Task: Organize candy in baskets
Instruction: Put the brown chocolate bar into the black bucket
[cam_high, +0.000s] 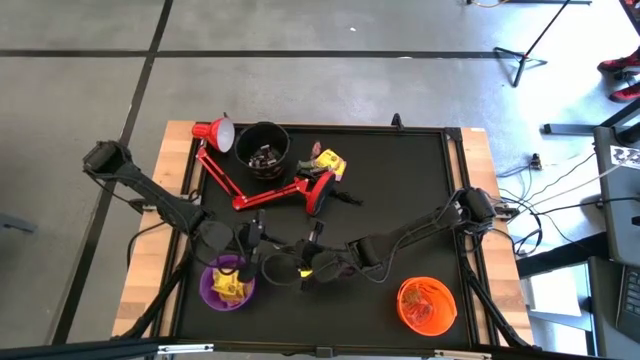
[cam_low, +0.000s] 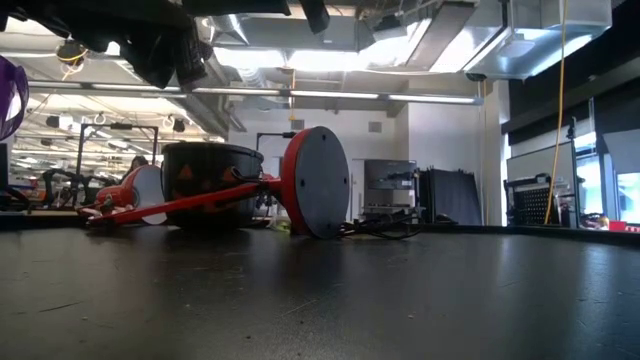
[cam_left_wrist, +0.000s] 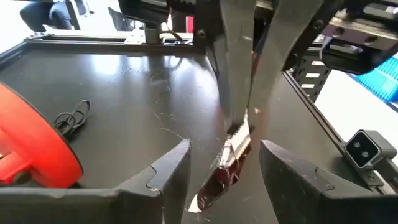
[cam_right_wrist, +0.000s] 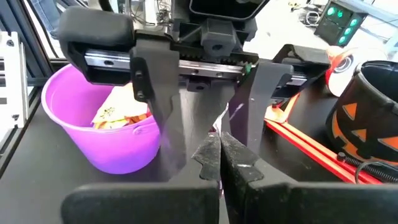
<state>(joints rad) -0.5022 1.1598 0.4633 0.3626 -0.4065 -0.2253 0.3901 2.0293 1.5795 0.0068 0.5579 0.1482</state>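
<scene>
Right end effector (cam_right_wrist: 219, 155) is pinched shut on a small dark-and-silver wrapped candy (cam_left_wrist: 225, 168), holding it up in the middle of the worktop (cam_high: 400, 190) just beside the purple basket (cam_high: 228, 284), while the left end effector (cam_left_wrist: 224, 171) faces it with its jaws spread to either side of the sweet, not yet closed. This looks like a hand-over: the left jaws should close squarely on the free end of the wrapper before the right lets go, since the sweet is thin and could slip or twist. The purple basket already holds yellow-wrapped candy (cam_right_wrist: 118, 112); the black basket (cam_high: 263, 148) sits at the far side and the orange basket (cam_high: 428, 305) to the right. A toppled red desk lamp (cam_high: 262, 190) lies across the worktop between the arms and the black basket, so a carry there must clear it.
</scene>
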